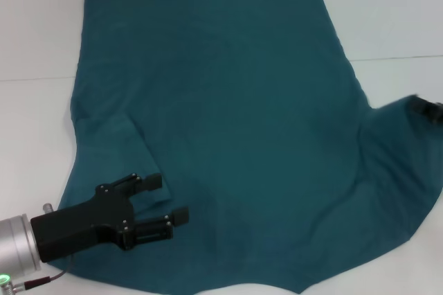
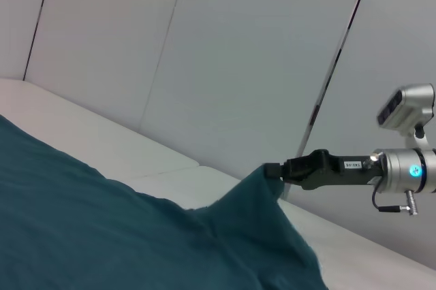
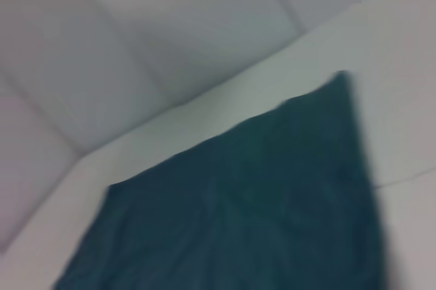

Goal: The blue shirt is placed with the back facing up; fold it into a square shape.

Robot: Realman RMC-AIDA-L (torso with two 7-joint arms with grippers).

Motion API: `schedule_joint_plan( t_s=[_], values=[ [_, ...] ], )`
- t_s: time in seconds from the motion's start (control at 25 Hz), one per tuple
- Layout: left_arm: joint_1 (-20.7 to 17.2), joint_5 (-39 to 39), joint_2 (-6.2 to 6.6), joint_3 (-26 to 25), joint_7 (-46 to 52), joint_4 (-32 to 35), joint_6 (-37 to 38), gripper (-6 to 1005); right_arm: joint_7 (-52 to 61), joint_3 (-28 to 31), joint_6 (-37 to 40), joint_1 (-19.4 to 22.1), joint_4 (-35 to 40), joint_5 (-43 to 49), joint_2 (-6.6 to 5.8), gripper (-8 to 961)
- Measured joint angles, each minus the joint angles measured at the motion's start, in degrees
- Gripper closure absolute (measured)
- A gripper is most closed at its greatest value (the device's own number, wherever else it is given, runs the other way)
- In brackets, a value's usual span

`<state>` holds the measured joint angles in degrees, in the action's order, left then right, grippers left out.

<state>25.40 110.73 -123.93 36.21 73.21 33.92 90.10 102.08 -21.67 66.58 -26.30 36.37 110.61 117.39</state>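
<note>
While right hand (image 2: 271,171) pinches blue shirt (image 1: 228,122), left hand (image 1: 166,201) hovers open.

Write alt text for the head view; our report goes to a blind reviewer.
A blue shirt lies spread, plain side up, on a white table, its left sleeve folded in. The left gripper, fingers open, hovers over its near left part, while the right gripper holds the right sleeve at the picture's right edge.

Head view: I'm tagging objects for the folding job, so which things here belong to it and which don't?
Belongs to the job:
- blue shirt
- left tool, open over the shirt
- right tool, shut on the shirt's edge

Lying about:
- only the white table
</note>
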Motion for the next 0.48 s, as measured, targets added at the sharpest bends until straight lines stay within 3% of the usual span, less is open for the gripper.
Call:
schedule_joint_plan(
  t_s=[0.2,0.48],
  values=[
    [0.0,0.0,0.0,0.01,0.0,0.0,-0.1,73,-2.12,-3.48,5.83,-2.03,-0.45,0.24,0.65,937],
    [0.0,0.17,0.0,0.0,-0.11,0.0,-0.52,73,-2.16,-11.37,4.09,-4.67,-0.68,0.44,1.99,737]
  ],
)
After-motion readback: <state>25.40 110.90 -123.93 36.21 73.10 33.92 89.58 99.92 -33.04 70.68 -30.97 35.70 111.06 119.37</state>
